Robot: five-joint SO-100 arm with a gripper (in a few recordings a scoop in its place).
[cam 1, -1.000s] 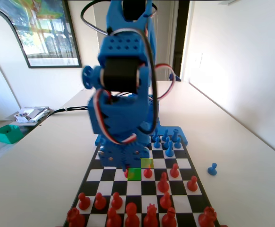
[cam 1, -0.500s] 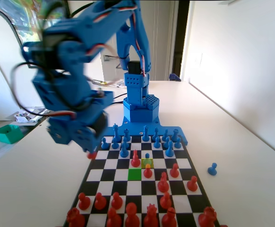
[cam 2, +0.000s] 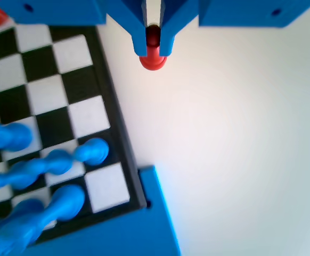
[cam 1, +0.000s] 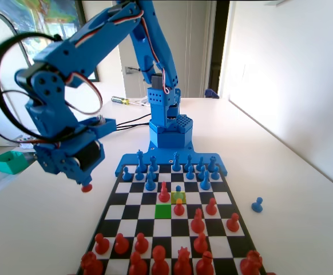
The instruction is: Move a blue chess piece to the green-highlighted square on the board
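Fingers [cam 2: 153, 45] pinching a red pawn [cam 2: 153, 60] at the top centre of the wrist view, its rounded end poking out below the tips, over bare white surface [cam 2: 235, 138] just right of the board [cam 2: 64, 106] edge. In the fixed view, same fingers [cam 1: 85, 184] at left of centre, raised above the surface left of the board [cam 1: 139, 212], red pawn [cam 1: 86, 187] showing as a small red knob under the blue arm's tip.

Blue chess piece [cam 1: 178, 189] standing on the yellowish-olive square [cam 1: 178, 197] near the board's middle in the fixed view, well to the right of the fingers and apart from them, not held. Green-highlighted square [cam 1: 163, 211] just below and left of that cell, bare. Tall red piece [cam 1: 164, 193] standing directly above the green cell, immediately left of the blue pawn. Another red pawn [cam 1: 179, 207] on the square to the right of the green one.

Blue back rows [cam 1: 172, 168] lined up at the far end of the board by the arm's base; red pieces [cam 1: 155, 260] crowding the bottom edge of the fixed view. Lone blue pawn [cam 1: 257, 204] off the board on the surface at right. In the wrist view, blurred blue pieces [cam 2: 38, 170] at lower left.
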